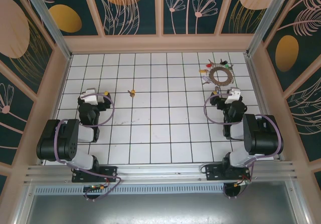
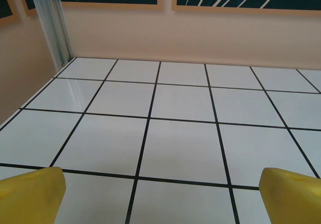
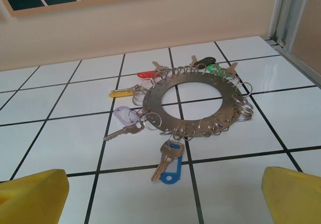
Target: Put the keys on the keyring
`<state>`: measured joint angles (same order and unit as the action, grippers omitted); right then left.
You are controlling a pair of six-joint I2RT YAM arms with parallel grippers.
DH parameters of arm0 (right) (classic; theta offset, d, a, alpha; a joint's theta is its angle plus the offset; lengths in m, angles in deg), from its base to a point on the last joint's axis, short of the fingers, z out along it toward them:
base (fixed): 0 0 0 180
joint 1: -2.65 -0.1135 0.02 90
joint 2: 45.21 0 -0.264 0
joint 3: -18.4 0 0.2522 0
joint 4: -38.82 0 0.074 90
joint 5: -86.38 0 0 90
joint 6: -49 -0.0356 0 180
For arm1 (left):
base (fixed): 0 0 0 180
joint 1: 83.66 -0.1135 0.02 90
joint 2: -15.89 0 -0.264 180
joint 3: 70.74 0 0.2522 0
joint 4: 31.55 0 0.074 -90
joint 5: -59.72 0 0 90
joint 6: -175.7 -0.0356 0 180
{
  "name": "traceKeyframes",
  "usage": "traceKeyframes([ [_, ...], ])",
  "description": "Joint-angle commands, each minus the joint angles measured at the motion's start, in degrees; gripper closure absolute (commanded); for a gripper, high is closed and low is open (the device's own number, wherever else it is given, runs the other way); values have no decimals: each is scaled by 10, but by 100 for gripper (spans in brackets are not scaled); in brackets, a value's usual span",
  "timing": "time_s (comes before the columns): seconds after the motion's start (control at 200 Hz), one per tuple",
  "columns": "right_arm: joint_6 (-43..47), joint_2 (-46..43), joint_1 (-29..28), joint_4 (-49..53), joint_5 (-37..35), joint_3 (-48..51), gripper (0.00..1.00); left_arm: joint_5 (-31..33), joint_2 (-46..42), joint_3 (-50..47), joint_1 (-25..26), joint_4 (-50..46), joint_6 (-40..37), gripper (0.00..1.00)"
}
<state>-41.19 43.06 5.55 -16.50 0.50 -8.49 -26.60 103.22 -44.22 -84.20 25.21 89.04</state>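
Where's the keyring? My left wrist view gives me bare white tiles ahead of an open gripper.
Observer: The keyring lies at the far right of the table, just ahead of the right gripper.
Operator: Anything loose on my side?
Observer: One small yellow key lies alone, ahead of the left gripper and to its right.
Operator: Does the ring carry any keys?
Observer: Yes. In the right wrist view a blue key, a red key and several others are hooked to its rim.
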Motion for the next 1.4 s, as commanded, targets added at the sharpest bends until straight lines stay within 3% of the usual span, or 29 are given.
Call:
traceKeyframes([
  [0.0, -5, -3, -3, -6, -6, -12, 1, 6, -3, 9, 0, 22, 11, 1],
  [0.836, -8, -2, 0, -4, -1, -11, 1, 6, -3, 8, 0, 22, 11, 1],
  [0.916, -25, -17, 2, 2, -30, -9, 1, 6, -3, 8, 0, 22, 11, 1],
  [1.081, -76, -162, 8, 223, -119, -81, 1, 6, -3, 8, 0, 22, 11, 1],
  [1.186, -138, -227, 11, 401, -159, -179, 1, 6, -3, 9, 0, 21, 12, 1],
  [1.296, -284, -208, 20, 641, -255, -317, 1, 7, -3, 9, 0, 20, 10, 1],
  [1.396, -332, -137, 35, 778, -224, -415, 1, 70, -41, 27, 5, -34, 25, 1],
])
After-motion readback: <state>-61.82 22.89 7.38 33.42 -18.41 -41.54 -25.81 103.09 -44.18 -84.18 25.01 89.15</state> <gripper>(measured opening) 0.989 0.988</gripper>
